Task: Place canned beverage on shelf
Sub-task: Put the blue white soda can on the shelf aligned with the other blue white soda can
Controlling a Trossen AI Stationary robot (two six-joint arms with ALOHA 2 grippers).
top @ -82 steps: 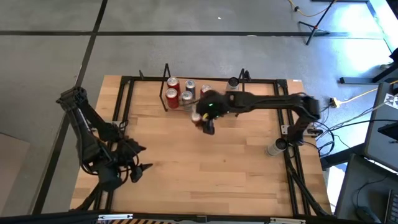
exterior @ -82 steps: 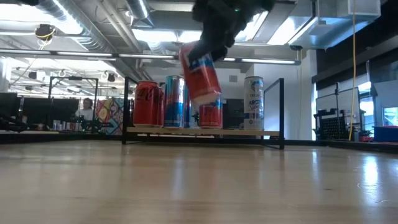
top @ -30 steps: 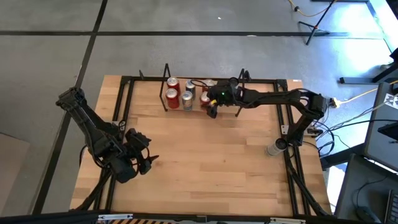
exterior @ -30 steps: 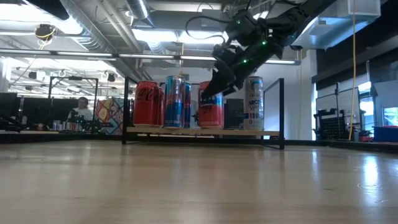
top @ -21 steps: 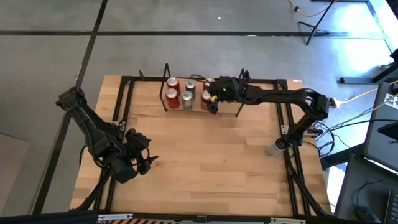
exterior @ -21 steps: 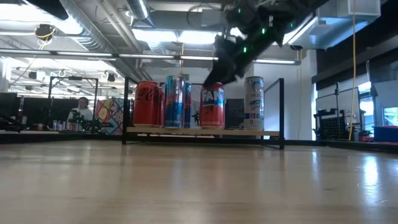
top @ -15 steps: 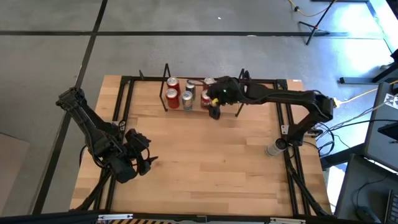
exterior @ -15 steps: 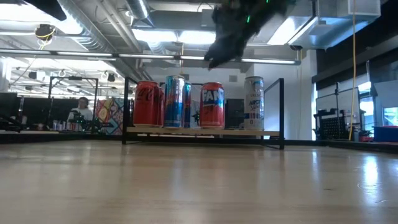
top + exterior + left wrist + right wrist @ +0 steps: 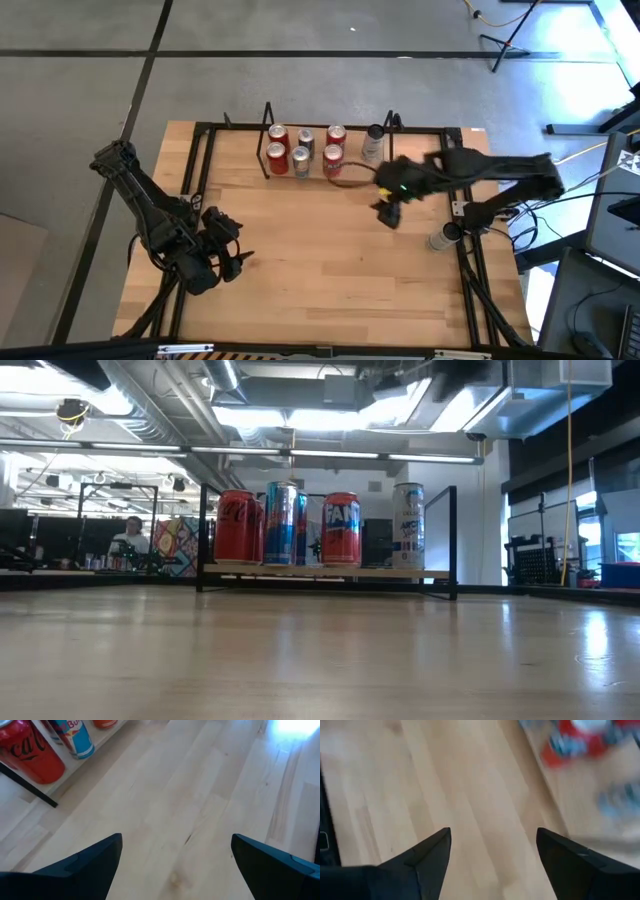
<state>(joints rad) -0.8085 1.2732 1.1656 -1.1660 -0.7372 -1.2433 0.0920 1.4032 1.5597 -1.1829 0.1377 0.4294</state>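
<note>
**A:** Two arms on the bench (image 9: 300, 280). Which is nearest the front edge?

**B:** The left gripper (image 9: 232, 258), well above the left part of the boards. Its jaws are spread wide with only bare wood between them.

**A:** And the right one?

**B:** The right gripper (image 9: 388, 214) is farther back, right of centre. It hangs above open bench just in front of the shelf's right end and touches nothing. Its fingertips (image 9: 445, 833) stand apart and the jaws are released and empty.

**A:** Anything beside it?

**B:** A silver can (image 9: 441, 237) stands alone by the right-hand rail, near that arm's base.

**A:** Then the shelf?

**B:** The shelf (image 9: 330, 572) sits at the back of the bench, its thin black end frames upright. From table height four cans show in a row on its wood floor. From the left they are a red cola can (image 9: 237, 527), a blue can (image 9: 285, 523), the red canned beverage (image 9: 341, 529) and a tall white can (image 9: 408, 525) near the right end frame.

**A:** So the beverage is placed?

**B:** It stands upright on the shelf between the blue and white cans, clear of both grippers. From above, more cans stand in a second row behind.

**A:** Beyond that?

**B:** A person (image 9: 131, 533) sits at a desk far off in the room, on the left.
</note>
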